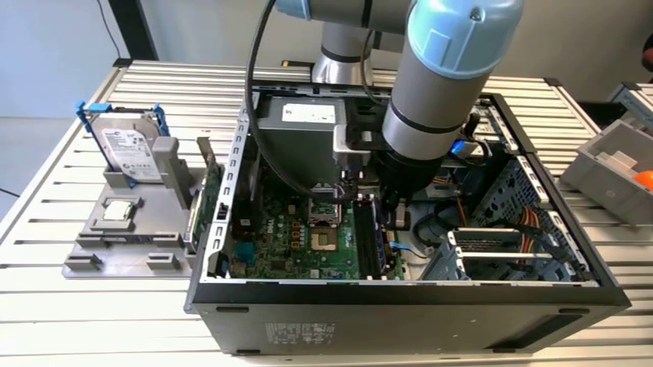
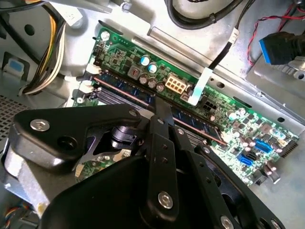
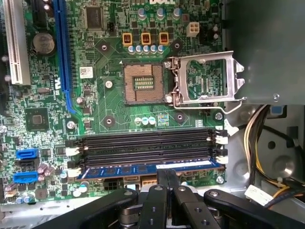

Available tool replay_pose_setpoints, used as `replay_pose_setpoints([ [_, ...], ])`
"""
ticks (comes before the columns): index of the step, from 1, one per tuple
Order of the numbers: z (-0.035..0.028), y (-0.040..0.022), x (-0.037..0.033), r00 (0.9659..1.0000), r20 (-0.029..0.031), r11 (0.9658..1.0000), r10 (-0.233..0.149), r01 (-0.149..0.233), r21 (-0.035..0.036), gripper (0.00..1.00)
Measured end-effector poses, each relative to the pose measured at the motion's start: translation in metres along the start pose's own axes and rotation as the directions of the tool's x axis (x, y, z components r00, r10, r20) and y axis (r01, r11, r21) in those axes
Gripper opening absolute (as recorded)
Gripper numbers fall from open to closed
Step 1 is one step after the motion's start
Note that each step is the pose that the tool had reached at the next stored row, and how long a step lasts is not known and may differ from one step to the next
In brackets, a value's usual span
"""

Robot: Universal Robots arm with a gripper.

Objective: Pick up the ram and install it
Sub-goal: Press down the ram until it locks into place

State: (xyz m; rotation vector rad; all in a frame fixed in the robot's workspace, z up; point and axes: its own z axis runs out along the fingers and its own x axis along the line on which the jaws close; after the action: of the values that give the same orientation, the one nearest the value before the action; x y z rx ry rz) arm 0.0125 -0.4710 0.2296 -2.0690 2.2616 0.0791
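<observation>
the arm reaches down into the open computer case (image 1: 408,294), with the gripper (image 3: 166,179) directly over the ram (image 3: 147,170), its two fingers drawn narrow together and their tips meeting the stick's upper edge near mid-length. the ram, a dark-blue stick with a pale label, sits in the memory slot nearest the board edge, parallel to the empty black slots (image 3: 147,145) beside it (white latches (image 3: 220,139) stand at the slot ends). in the exterior view, a hard drive (image 1: 131,151) with blue rails stands upright in a grey fixture (image 1: 112,252) on the table (image 1: 61,321), at the exterior view's left of the case.
</observation>
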Motion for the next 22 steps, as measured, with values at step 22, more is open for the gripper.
replay_pose_setpoints([
  [22,-0.0276,-0.0004,-0.0024,1.0,0.0004,1.0,0.0,0.0,-0.002,0.0],
])
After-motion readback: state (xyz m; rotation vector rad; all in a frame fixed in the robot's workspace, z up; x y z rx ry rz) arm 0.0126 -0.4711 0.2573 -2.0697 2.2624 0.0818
